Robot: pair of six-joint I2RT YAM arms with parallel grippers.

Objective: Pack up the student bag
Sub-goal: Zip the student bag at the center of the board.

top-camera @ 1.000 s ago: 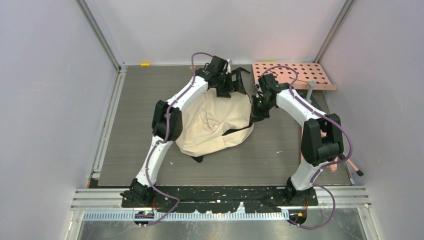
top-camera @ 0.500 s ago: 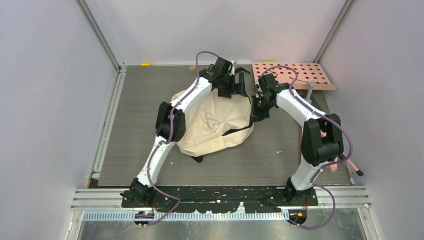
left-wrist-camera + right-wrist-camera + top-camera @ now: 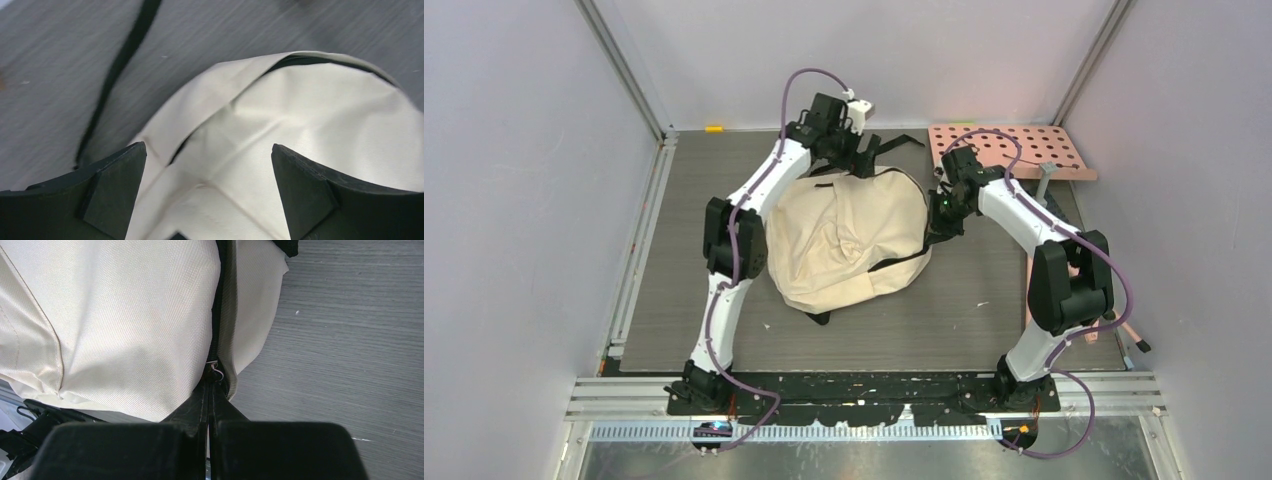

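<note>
The student bag (image 3: 849, 240) lay flat on its side around the middle of the table (image 3: 674, 260), between the two arms, its cream cloth rumpled and a black strap (image 3: 894, 142) trailing off its far edge. No books, pens or other things to pack showed anywhere in the views, and no opening into the bag could be seen, so whether anything was already inside could not be told. By my reading the work was at the zipper stage, either opening the bag to fill it or closing it after filling, and the pictures did not settle which. The right gripper (image 3: 210, 387) sat low at the bag's right edge with its fingers pressed tight together on the black zipper band (image 3: 220, 300). It seemed to pinch the pull or the seam there, though the exact thing held was too small to tell. The left gripper (image 3: 207, 150) hung over the bag's far edge with its fingers spread wide and nothing between them, the cloth lying just below. Counted, there was one bag, one zipper line in view at the right edge, and two grippers, one clamped and one empty. Beyond the bag, one pink perforated board (image 3: 1009, 150) rested at the table's far right corner, well apart from the cloth.
</note>
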